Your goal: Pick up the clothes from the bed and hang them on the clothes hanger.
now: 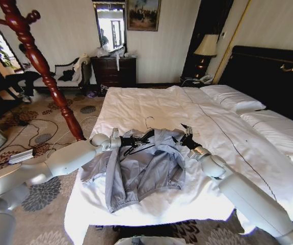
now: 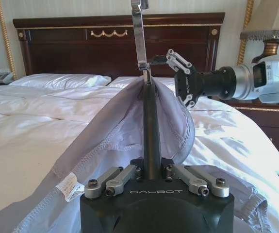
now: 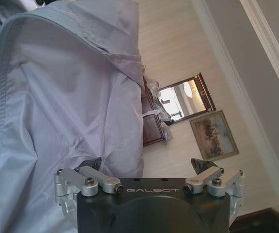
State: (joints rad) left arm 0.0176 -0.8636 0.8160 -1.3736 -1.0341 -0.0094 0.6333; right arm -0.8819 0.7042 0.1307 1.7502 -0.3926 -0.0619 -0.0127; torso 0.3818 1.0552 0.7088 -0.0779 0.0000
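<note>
Gripping hanger [image 2: 151, 131] inside jacket [image 1: 146, 171]: left claw [image 1: 147, 136]; right claw [image 1: 186, 133] spread.

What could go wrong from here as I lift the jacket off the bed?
1. The left end effector grips the clothes hanger, but the jacket looks only draped over it, so it may slide off.
2. The right end effector is open at the jacket's right edge, and could snag it.
3. The wooden stand is close to the left arm and could be struck.
</note>
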